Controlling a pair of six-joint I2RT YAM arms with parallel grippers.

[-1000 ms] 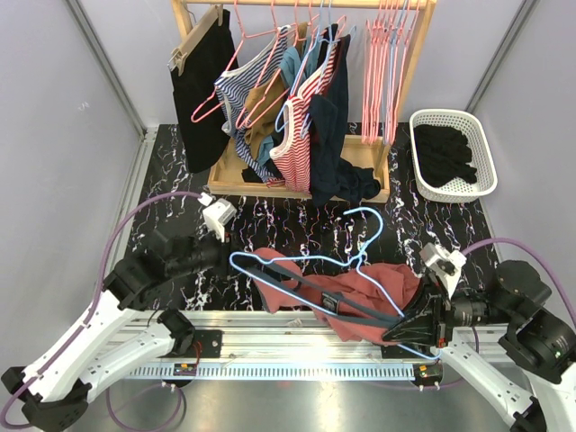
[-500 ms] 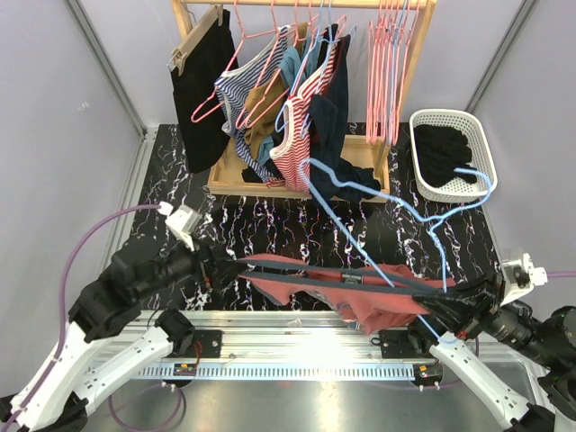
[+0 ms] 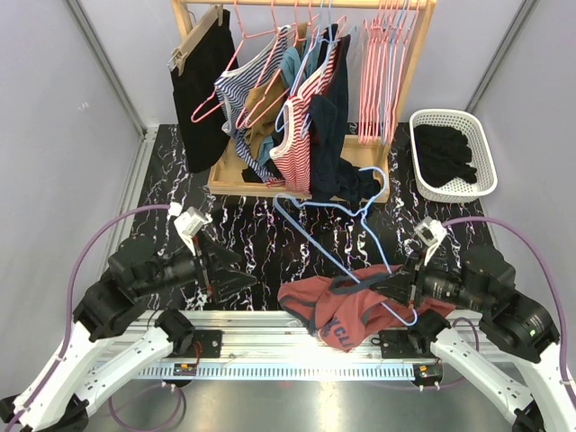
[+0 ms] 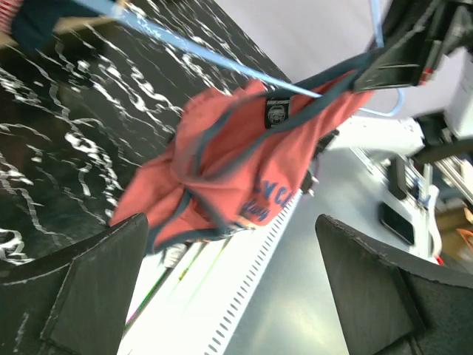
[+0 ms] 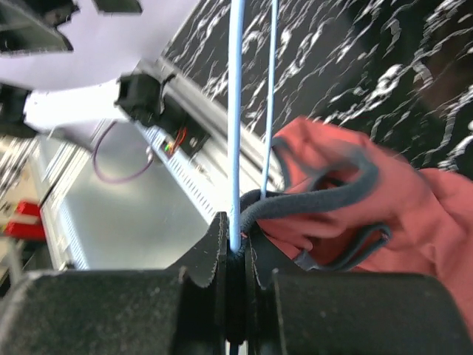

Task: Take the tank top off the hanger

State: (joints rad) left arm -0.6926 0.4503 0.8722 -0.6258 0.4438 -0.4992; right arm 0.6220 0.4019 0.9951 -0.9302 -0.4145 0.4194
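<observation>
Half done, roughly: tank top bunched just beside right tool, one strap apparently still round hanger. Right tool pinched on hanger plus strap; left tool wide, empty, apart. Strap needs slipping off.

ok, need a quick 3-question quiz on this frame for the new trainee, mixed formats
1. True or false: the left gripper is holding the red tank top.
2. What is the right gripper pinching? A) the blue hanger B) a pink hanger C) the wooden rail
3. Fill in: the white basket holds ___ clothes.

Key
1. False: its jaws stand wide open with nothing between them.
2. A
3. black
</observation>
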